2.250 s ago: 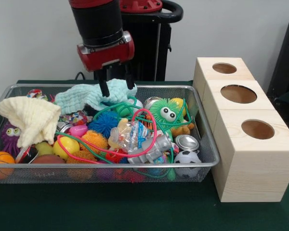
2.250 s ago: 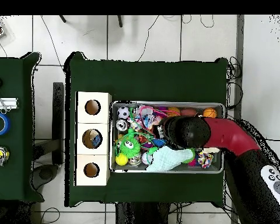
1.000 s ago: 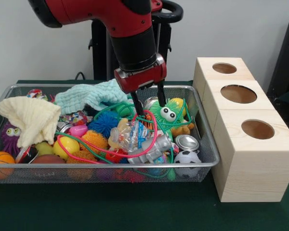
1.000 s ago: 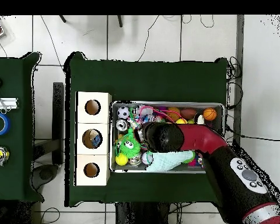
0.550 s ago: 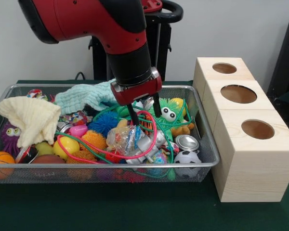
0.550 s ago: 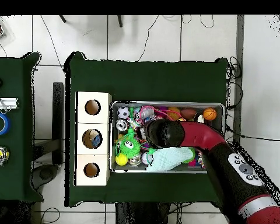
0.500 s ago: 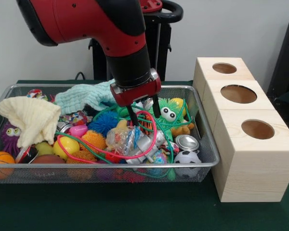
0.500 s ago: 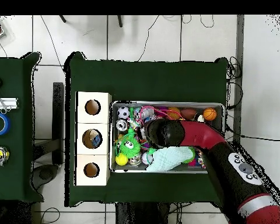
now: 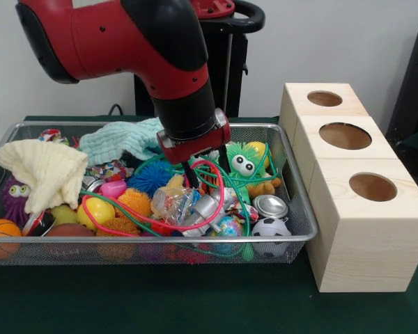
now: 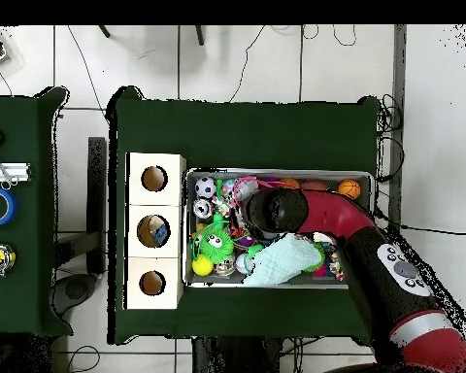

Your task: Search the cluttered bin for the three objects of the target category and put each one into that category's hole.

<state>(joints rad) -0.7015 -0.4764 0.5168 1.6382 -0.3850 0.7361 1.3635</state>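
Observation:
My gripper (image 9: pixel 207 170) stands open low over the middle of the wire bin (image 9: pixel 296 202), its two black fingers (image 9: pixel 190 174) dipped among pink and green cords. Just below and in front of the tips lie a crumpled silver can (image 9: pixel 209 207) and a clear plastic wrapper (image 9: pixel 173 202). A green fuzzy toy with eyes (image 9: pixel 241 161) sits right beside the gripper. Another silver can (image 9: pixel 270 206) lies near the bin's right end. In the overhead view the arm's wrist (image 10: pixel 276 210) covers the gripper above the bin (image 10: pixel 276 174).
Three wooden boxes with round holes (image 9: pixel 372 186) (image 9: pixel 345 136) (image 9: pixel 324 98) stand right of the bin; overhead, the middle hole (image 10: pixel 152 231) holds something blue. A yellow cloth (image 9: pixel 45 170), teal cloth (image 9: pixel 122 138), basketball (image 9: pixel 1 229), soccer ball (image 9: pixel 270 227) and spiky balls (image 9: pixel 152 177) crowd the bin.
The arm swung from over the teal cloth to the bin's middle and sank lower among the cords. The wrapper and crumpled can beneath it shifted slightly. The gripper stayed open.

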